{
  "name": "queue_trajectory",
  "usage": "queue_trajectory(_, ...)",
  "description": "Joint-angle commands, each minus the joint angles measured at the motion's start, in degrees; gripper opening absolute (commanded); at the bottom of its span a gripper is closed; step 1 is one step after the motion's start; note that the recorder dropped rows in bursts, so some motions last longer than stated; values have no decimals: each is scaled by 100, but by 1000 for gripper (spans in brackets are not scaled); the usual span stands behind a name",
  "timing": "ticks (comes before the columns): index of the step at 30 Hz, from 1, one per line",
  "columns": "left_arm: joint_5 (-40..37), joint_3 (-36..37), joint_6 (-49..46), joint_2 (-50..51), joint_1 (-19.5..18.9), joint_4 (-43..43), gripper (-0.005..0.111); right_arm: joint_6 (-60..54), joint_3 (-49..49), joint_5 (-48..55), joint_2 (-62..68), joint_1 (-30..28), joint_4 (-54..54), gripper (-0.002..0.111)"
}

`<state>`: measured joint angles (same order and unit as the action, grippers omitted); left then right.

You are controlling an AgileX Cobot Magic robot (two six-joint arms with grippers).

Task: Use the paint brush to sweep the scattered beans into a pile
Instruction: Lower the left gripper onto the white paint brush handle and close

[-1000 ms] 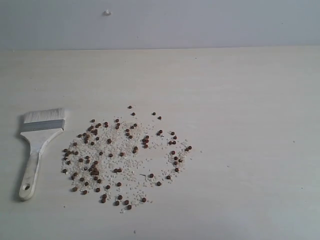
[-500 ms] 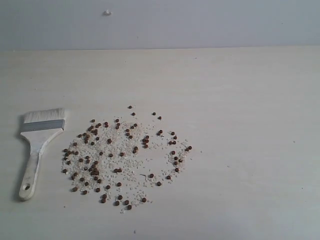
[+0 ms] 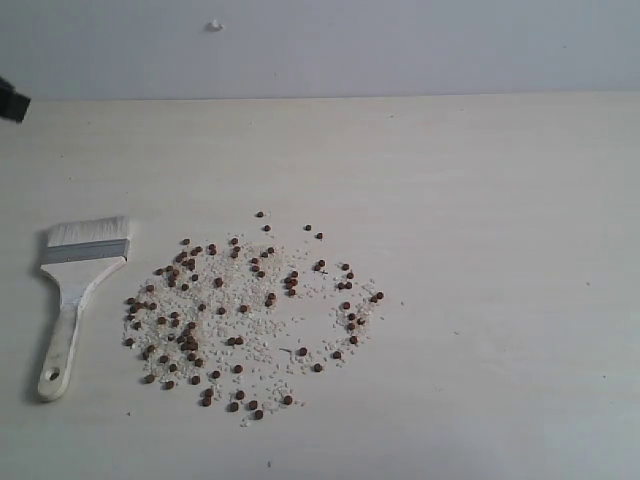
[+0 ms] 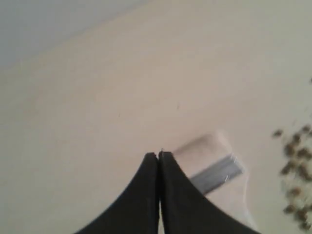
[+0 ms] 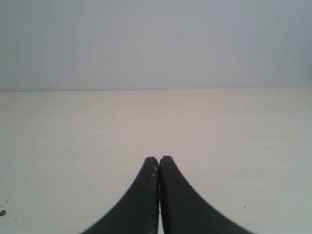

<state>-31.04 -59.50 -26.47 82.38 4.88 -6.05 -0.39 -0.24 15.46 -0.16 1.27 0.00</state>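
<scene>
**Beans lie loose, brush unheld at their left**

Beans [image 3: 222,311] are what we must gather, and no pile exists yet. We read the exterior view from left to right. At the upper left edge, a black sliver of the left arm [image 3: 10,100] shows, well apart from everything. Below it, at the left of the frame, the paint brush [image 3: 72,298] lies flat on the table [image 3: 480,200]. Its long axis runs almost up and down the frame, bristles toward the top, handle hole toward the bottom. The beans spread just right of the handle, across the lower middle, mixed with white grains.

We judge the left arm the nearer one. Its wrist view shows the left gripper [image 4: 159,155] with fingers pressed together on nothing, above the brush head. The right gripper [image 5: 159,158] is likewise closed and holds nothing, over bare tabletop. We expect the left jaws must part before taking the handle.
</scene>
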Motion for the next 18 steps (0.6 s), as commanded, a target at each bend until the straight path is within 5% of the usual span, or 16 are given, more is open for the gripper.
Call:
queue_trajectory(1,-1641,-429,3445,137,-25,3002,0,4,24,-28,16,1,0,0)
queue_trajectory(3,-2364,-578,4313,150,-25,3202,0,4,24,-28,16,1,0,0)
queue_trajectory(13,-3010,-337,4078,309,569,1755,0,4,24,-28,16,1,0,0)
queue_trajectory(18,-2290,376,4794,523,1077,1731,0,4,24,-28,16,1,0,0)
